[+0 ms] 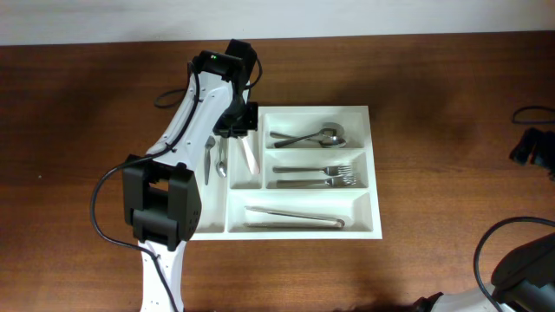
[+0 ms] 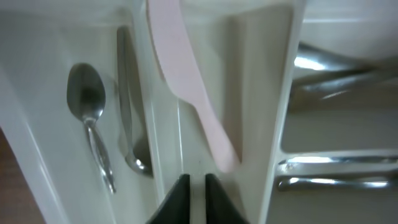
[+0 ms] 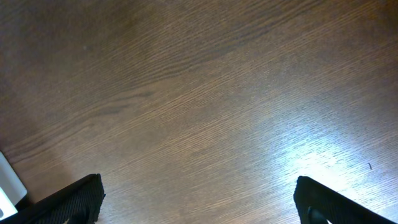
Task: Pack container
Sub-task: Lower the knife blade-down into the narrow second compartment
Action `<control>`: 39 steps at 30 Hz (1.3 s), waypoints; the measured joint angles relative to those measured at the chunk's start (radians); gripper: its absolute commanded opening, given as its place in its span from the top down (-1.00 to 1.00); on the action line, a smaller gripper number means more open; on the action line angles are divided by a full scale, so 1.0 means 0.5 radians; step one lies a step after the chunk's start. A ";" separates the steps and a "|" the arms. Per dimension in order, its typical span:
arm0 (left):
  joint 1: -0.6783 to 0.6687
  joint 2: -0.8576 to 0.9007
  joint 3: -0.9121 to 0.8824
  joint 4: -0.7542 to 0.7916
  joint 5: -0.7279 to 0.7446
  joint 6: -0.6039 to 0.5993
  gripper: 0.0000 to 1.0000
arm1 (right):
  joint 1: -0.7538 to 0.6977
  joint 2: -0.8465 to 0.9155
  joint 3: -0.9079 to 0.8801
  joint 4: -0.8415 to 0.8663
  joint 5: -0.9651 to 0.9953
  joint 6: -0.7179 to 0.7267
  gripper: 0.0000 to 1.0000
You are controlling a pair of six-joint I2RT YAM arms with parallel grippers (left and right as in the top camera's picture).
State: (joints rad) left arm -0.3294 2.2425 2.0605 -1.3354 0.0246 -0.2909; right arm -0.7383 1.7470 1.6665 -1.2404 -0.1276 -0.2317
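The container, a white cutlery tray (image 1: pixel 373 173), lies mid-table. A pale cream knife (image 1: pixel 249 154) lies in its inner narrow compartment, slanted with its blade tip against the divider in the left wrist view (image 2: pixel 186 81). My left gripper (image 1: pixel 240 126) hangs over that compartment's far end. Its fingers (image 2: pixel 198 183) are almost together with nothing between them, above the knife's blade end. My right gripper (image 1: pixel 529 146) is at the table's right edge, far from the tray, open and empty (image 3: pixel 199 193) over bare wood.
Two spoons (image 2: pixel 87 106) (image 2: pixel 127 112) lie in the outer narrow compartment. The wide compartments hold spoons (image 1: pixel 312 137), forks (image 1: pixel 325 176) and a long metal piece (image 1: pixel 295 217). The left arm's elbow is beside the tray. A white corner (image 3: pixel 9 186) shows in the right wrist view.
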 measured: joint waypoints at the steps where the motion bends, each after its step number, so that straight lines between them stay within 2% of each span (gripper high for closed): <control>1: 0.000 0.000 0.000 0.011 -0.001 0.006 0.30 | 0.000 0.000 0.000 0.000 0.000 0.002 -0.98; 3: 0.000 0.000 0.000 0.065 -0.005 -0.020 -0.04 | 0.000 0.000 0.000 0.000 -0.001 0.002 -0.98; 5: 0.000 0.000 0.000 0.106 -0.012 -0.024 -0.51 | 0.000 0.000 0.000 0.001 0.000 0.001 -0.97; 9: 0.002 0.000 -0.001 0.217 -0.037 -0.024 -0.94 | 0.000 0.000 0.000 0.001 0.000 0.001 -0.98; 10: 0.004 0.000 -0.001 0.247 -0.047 -0.024 -0.99 | 0.000 0.000 0.000 0.001 -0.001 0.000 -0.98; 23: 0.096 0.000 -0.001 0.498 -0.089 -0.023 -1.00 | 0.000 0.000 0.000 0.000 0.000 0.000 -0.98; 24: 0.099 0.000 -0.001 0.504 -0.089 -0.023 -0.85 | 0.000 0.000 0.000 0.000 0.000 0.000 -0.98; 25: 0.099 0.000 -0.001 0.518 -0.092 -0.023 -0.56 | 0.000 0.000 0.000 0.001 0.000 0.000 -0.98; 26: 0.099 0.000 -0.001 0.551 -0.105 -0.026 -0.40 | 0.000 0.000 0.000 0.000 -0.001 0.001 -0.98; 30: 0.097 0.000 -0.001 0.644 -0.166 -0.022 0.49 | 0.000 0.000 0.000 0.001 0.000 0.001 -0.98; 31: 0.097 0.000 -0.001 0.661 -0.185 -0.023 0.66 | 0.000 0.000 0.000 0.001 0.000 0.001 -0.98; 33: 0.097 0.000 -0.001 0.681 -0.232 -0.020 0.84 | 0.000 0.000 0.000 0.000 0.000 0.000 -0.98; 39: 0.103 0.000 -0.001 0.706 -0.368 -0.031 0.92 | 0.000 0.000 0.000 0.000 0.000 0.001 -0.98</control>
State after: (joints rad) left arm -0.2779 2.2425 2.0602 -0.9821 -0.1593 -0.3061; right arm -0.7383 1.7470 1.6665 -1.2404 -0.1276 -0.2314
